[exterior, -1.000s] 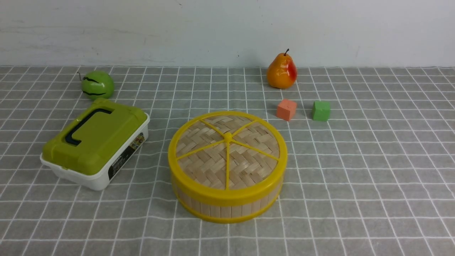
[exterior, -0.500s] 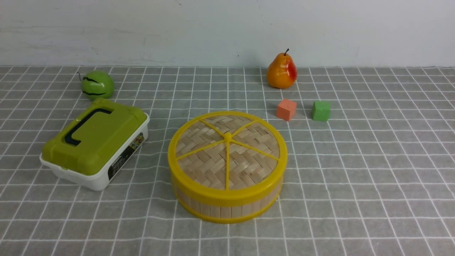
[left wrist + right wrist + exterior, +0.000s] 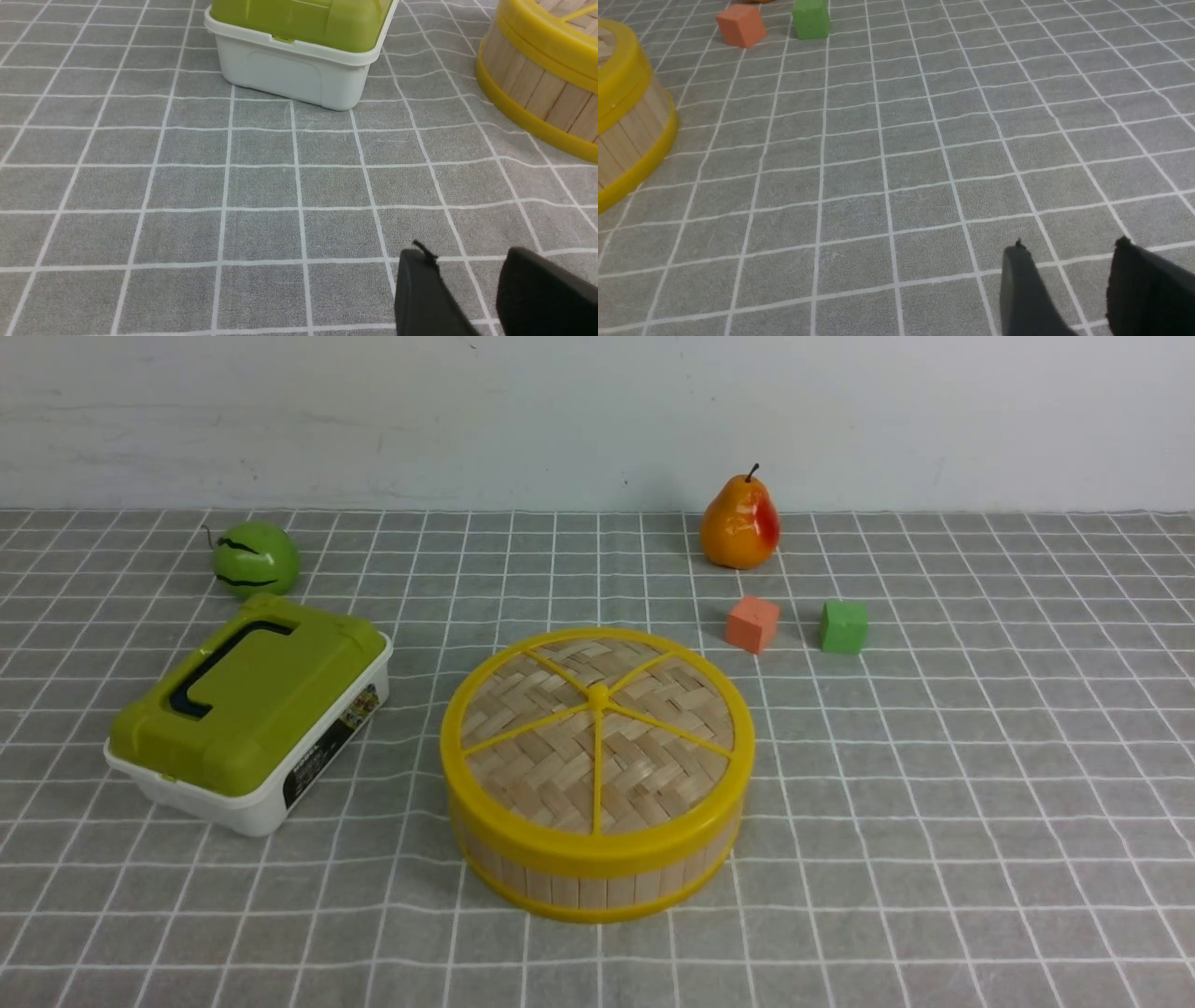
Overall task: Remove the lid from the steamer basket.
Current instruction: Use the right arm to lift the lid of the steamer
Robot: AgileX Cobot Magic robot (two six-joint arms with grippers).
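The lid (image 3: 597, 733), woven tan bamboo with a yellow rim and yellow spokes, sits closed on the steamer basket (image 3: 597, 882) in the middle of the checked cloth. Neither arm shows in the front view. My left gripper (image 3: 467, 254) hovers low over bare cloth, jaws apart and empty, with the basket's slat wall (image 3: 537, 88) some way ahead to one side. My right gripper (image 3: 1069, 245) is likewise open over bare cloth with nothing between its fingers, and the basket's wall (image 3: 626, 130) is far off across the cloth.
A white box with an olive-green lid (image 3: 247, 709) stands left of the basket, a green watermelon (image 3: 255, 558) behind it. A pear (image 3: 740, 523), an orange cube (image 3: 752, 623) and a green cube (image 3: 843, 626) lie at the back right. A wall bounds the far side.
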